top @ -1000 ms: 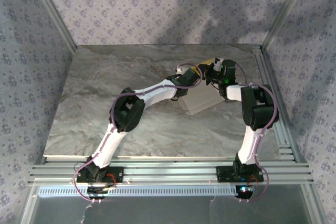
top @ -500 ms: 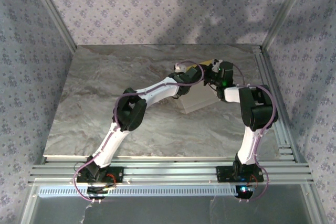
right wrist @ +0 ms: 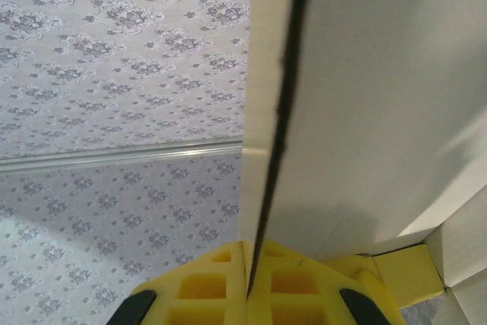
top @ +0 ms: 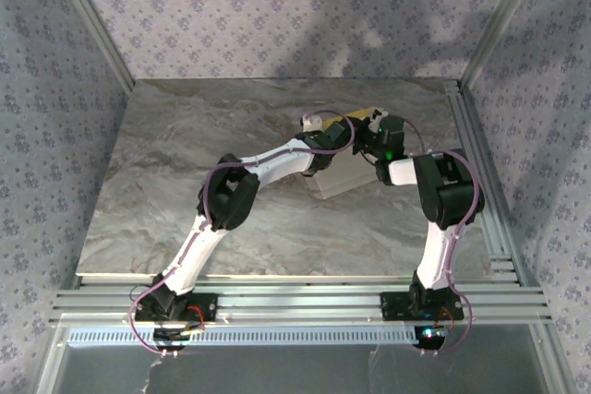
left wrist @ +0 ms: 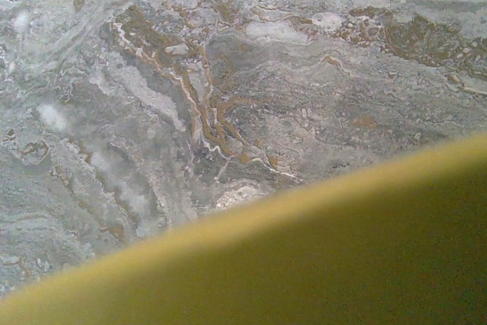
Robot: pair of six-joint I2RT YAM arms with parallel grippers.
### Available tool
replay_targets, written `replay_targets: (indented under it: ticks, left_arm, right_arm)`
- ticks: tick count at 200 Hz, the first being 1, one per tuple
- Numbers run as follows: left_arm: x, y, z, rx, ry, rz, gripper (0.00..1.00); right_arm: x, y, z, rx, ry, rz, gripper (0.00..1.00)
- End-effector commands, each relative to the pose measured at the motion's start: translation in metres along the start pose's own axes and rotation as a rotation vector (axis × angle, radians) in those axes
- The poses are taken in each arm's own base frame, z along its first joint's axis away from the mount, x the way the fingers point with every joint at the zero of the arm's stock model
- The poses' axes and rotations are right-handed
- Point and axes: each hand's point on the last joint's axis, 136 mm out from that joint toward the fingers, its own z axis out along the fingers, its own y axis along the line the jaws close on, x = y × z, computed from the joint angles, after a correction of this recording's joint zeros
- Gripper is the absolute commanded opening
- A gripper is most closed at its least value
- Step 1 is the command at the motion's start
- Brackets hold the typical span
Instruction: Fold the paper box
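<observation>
From the near edge of the desk point(top: 185, 163) both arms reached toward the far right part of the marble top and met there over the paper box point(top: 334, 180). Its white panel lay tilted below the two wrists, and a small yellow part showed just behind them.

The left hand point(top: 323, 131) was together. In its wrist view a blurred yellow surface, probably the yellow side of the box, lay very close under the camera with the marble behind it. I could not tell whether this hand really pinched the cardboard.

The right hand point(right wrist: 247, 288) was clamped on the box: its yellow fingers point(right wrist: 202, 287) were closed on a thin white sheet that stood edge-on. Behind the sheet was the patterned wall point(right wrist: 114, 74).

Compared with one second before, both wrists had moved only slightly, and the white panel had stayed about where it was. Neither hand had changed its opening. I judged that the arms were carrying or turning the sheet together, not creasing it, so the fold was in progress and no closed box existed yet. The thin sheet could slip or bend wrongly if the hands pulled apart.
</observation>
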Motion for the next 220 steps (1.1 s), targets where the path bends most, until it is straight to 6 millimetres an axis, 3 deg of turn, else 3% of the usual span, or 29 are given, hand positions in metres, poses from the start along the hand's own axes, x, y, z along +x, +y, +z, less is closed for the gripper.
replay_targets:
  ticks: [1,45,65,88,130,150,185,220]
  left_arm:
    - [-0.008,0.039,0.026,-0.107,-0.011,-0.047,0.0]
    - [-0.005,0.043,0.031,-0.101,-0.006,-0.062,0.0]
    - [-0.007,0.045,0.03,-0.099,-0.023,-0.059,0.2]
    - [-0.011,0.049,0.028,-0.095,-0.041,-0.06,0.27]
    - [-0.025,0.052,0.02,-0.084,-0.09,-0.064,0.31]
    - [-0.031,0.053,0.018,-0.081,-0.109,-0.063,0.28]
    - [-0.039,0.054,0.016,-0.081,-0.132,-0.056,0.0]
    - [-0.038,0.058,0.018,-0.098,-0.128,-0.063,0.0]
  right_arm:
    - [0.031,-0.025,0.0,0.042,0.117,0.056,0.0]
    - [0.031,-0.028,-0.001,0.051,0.111,0.07,0.0]
    - [0.029,-0.026,0.0,0.048,0.113,0.068,0.0]
    - [0.03,-0.026,0.001,0.05,0.12,0.066,0.0]
    - [0.03,-0.031,0.001,0.059,0.122,0.073,0.0]
    - [0.03,-0.03,0.002,0.057,0.125,0.076,0.0]
    - [0.03,-0.026,0.002,0.053,0.127,0.073,0.0]
    - [0.029,-0.026,0.001,0.059,0.119,0.083,0.0]
